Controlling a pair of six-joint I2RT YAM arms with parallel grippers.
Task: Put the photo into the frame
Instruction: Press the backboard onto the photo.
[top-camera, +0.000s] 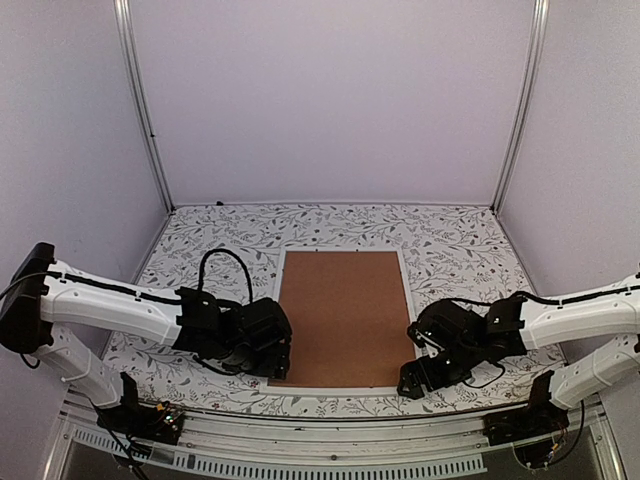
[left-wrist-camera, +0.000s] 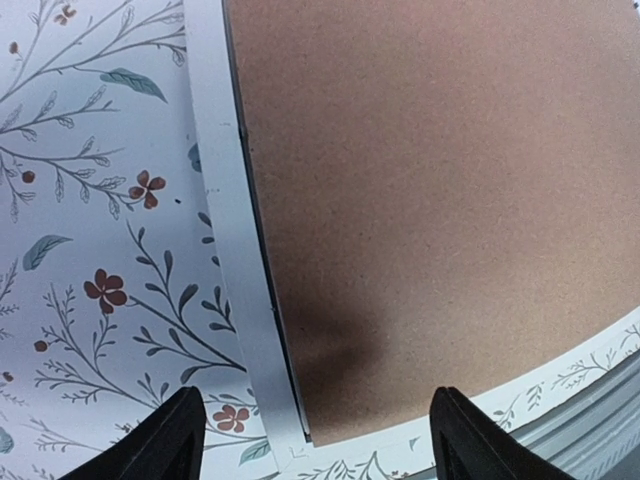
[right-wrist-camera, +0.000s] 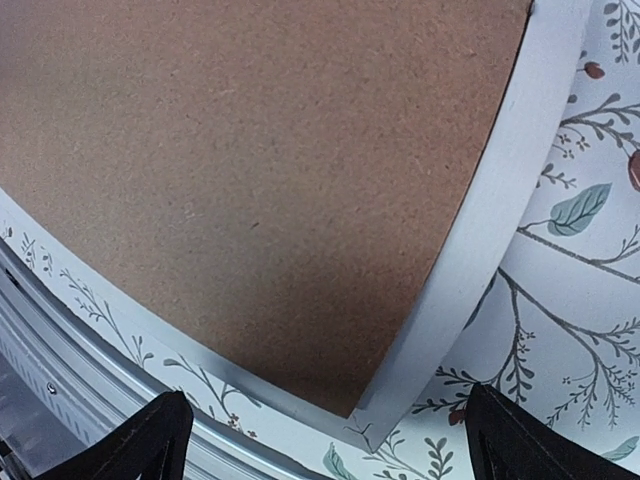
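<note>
Far left, left arm (top-camera: 110, 305): white, reaching from the table's near left edge in towards the middle, cable looped above its wrist.
Left gripper (top-camera: 280, 352): over the frame's near left corner; jaws spread wide, with nothing between them. In the wrist view (left-wrist-camera: 325, 440) the two dark fingertips (left-wrist-camera: 165, 440) stand either side of that corner. I cannot tell whether they touch anything.
Table (top-camera: 220, 240): white cover printed with grey leafy sprigs and small red flowers (left-wrist-camera: 90, 200); the same print shows beside the right edge of the frame (right-wrist-camera: 590, 300).
Frame (top-camera: 279, 300): white, lying flat in the middle of the table between the two grippers, long sides running away from the arms. Its narrow rim shows along the left side (left-wrist-camera: 225, 200) and the right side (right-wrist-camera: 490, 230).
Backing board (top-camera: 345, 315): plain brown, lying inside the frame and filling it rim to rim (left-wrist-camera: 440, 200); a soft shadow falls on it by the near left corner. The same brown face takes up the upper left of the right wrist view (right-wrist-camera: 250, 170).
Photo: not visible in any view; only the brown board shows inside the frame.
Right gripper (top-camera: 412, 358): at the frame's near right corner; jaws wide apart and holding nothing. That corner sits between its fingertips (right-wrist-camera: 530, 440) in the wrist view (right-wrist-camera: 340, 440).
Right arm (top-camera: 580, 315): white, coming in from the near right edge.
</note>
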